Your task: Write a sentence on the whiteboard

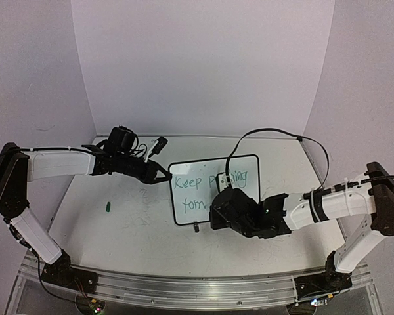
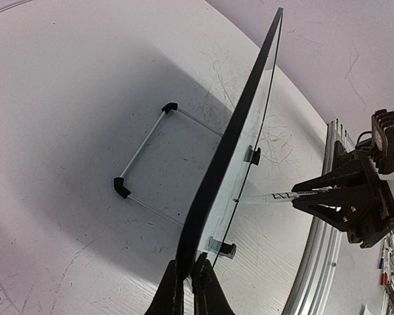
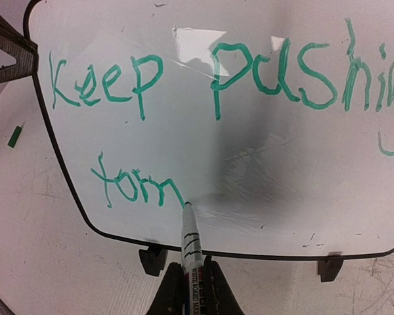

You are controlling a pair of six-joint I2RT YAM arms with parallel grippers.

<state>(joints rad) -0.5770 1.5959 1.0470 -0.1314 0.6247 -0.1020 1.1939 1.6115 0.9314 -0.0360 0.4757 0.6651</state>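
The whiteboard stands tilted on the table's middle, black rim and two small black feet showing. My left gripper is shut on its left edge, pinching the rim between the fingertips. The sentence is in green: "Keep pushing" on the top line and the letters "tom" below. My right gripper is shut on a white marker, whose tip touches the board right after the last green stroke. From above, the right gripper covers part of the writing.
A small green cap lies on the table left of the board. A wire stand with black corners props the board from behind. An aluminium rail runs along the near edge. Faint grey scribbles mark the tabletop.
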